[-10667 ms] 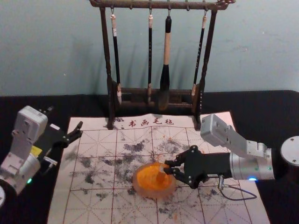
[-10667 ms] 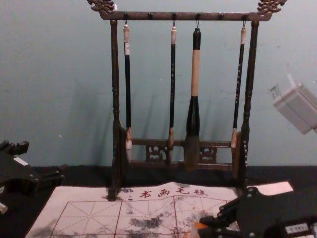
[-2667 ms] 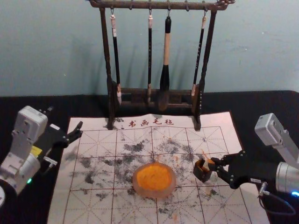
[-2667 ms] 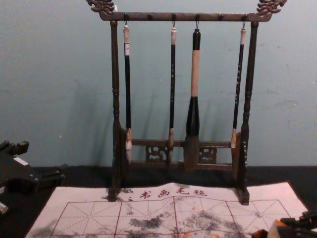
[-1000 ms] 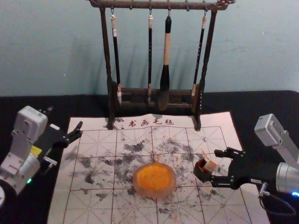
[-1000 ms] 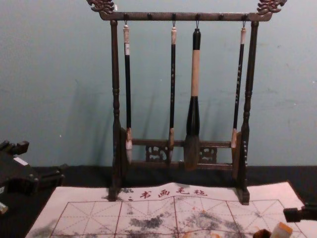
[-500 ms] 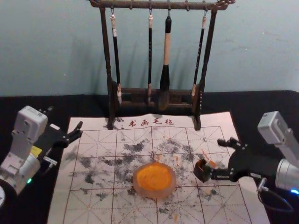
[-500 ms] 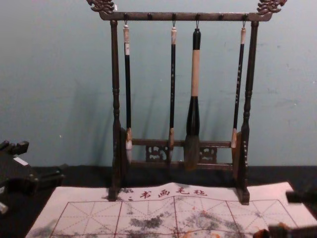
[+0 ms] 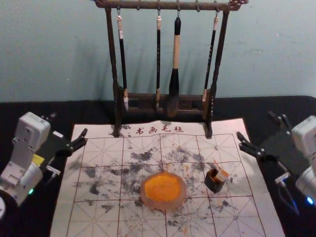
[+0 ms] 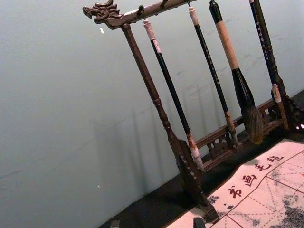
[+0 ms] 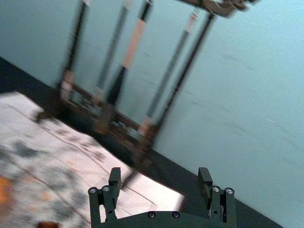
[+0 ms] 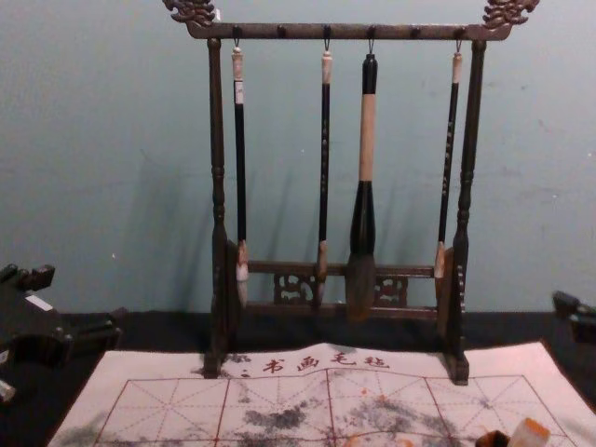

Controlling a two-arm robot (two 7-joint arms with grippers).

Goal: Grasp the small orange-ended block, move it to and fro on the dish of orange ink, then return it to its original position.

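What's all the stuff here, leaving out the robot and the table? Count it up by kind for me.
Hanging brushes: 4
Brush rack: 1
Dish of orange ink: 1
Small orange-ended block: 1
Small dark pot: 1
Printed mat: 1
Total: 9

The robot's left arm [image 9: 23, 183] was silver, quite smooth, with a pale grey box [image 9: 33, 129] that had rounded corners. On this arm were one small green light [image 9: 31, 191] and a yellow sticker [image 9: 37, 159]. The left gripper [image 9: 69, 124] was black and carried a white label [image 9: 58, 134]. The right arm [image 9: 307, 183], also silver, had a blue light [image 9: 310, 200] and a thin dark cable [image 9: 295, 205]. Black too was the right gripper [image 9: 256, 124], with small round screws [image 11: 216, 189].
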